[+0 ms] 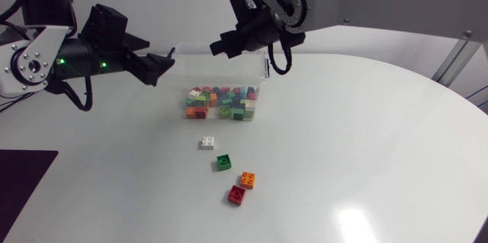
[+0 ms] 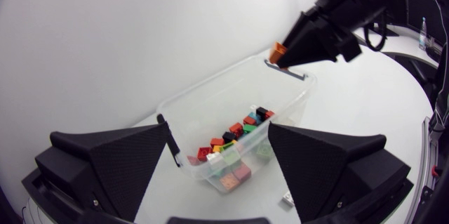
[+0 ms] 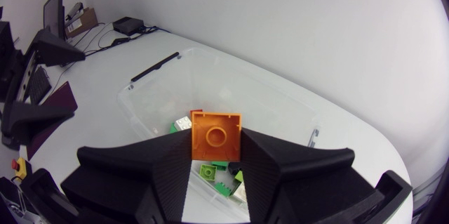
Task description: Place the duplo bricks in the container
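The held orange brick (image 3: 216, 136), a square Duplo piece of smooth plastic whose hollow underside faces the wrist camera, is pinched from two sides by the right arm's jaws. It hangs in the air over the far end of the container (image 1: 202, 68), above its rim and touching nothing else. The container is a clear, thin-walled rectangular tub with rounded corners. A heap of bricks (image 1: 221, 104) in red, green, orange, white and black fills the end nearer the loose ones, too tangled to count.

Four loose bricks lie on the bench (image 1: 366, 144) in a slanting line just beyond that end: one white brick (image 1: 207, 143), one green brick (image 1: 223, 162), one loose orange brick (image 1: 248, 179) and one red brick (image 1: 237, 195). The last two are almost corner to corner and the others stand apart. All four are well away from the curved edge of the bench, which is white and glossy.

The left arm (image 1: 69, 49) is held above the bench beside the container's left side. Its jaws are spread wide, holding nothing, with the container ahead of them
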### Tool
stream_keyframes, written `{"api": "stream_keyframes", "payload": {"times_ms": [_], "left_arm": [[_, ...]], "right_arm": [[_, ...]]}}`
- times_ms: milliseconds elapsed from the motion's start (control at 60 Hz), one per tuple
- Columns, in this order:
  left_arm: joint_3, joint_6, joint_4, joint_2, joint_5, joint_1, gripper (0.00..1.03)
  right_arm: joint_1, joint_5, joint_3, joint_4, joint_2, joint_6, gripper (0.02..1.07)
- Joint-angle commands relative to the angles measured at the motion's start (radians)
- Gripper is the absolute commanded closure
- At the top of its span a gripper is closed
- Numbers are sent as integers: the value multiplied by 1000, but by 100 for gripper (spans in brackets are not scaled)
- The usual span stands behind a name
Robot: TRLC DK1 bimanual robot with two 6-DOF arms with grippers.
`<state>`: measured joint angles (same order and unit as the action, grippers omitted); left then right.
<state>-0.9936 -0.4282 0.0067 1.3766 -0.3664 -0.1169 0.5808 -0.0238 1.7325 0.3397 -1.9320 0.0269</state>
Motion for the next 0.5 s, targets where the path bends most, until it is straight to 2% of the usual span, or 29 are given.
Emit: {"api": "stream_keyframes", "payload": {"times_ms": [0, 183, 250, 300, 333, 367, 483], "left_arm": [[52, -50, -45, -39, -25, -24, 5], [113, -132, -90, -62, -26, -66, 5], [125, -178, -113, -48, -26, -78, 5], [130, -215, -132, -28, -32, -89, 5], [131, -244, -146, -7, -35, -93, 5], [130, -270, -155, 19, -40, -95, 5], [130, -362, -159, 113, -45, -102, 5]], "right_arm": [[-2, -4, 71, -13, -59, 10, 76], [-6, -1, 174, -11, -170, 11, 73], [-6, 16, 219, -7, -220, 21, 58], [-9, 19, 283, 35, -271, 25, 37], [-10, 30, 334, 71, -306, 28, 17], [-12, 41, 349, 78, -317, 34, 8], [-13, 48, 341, 99, -277, 38, 7]]}}
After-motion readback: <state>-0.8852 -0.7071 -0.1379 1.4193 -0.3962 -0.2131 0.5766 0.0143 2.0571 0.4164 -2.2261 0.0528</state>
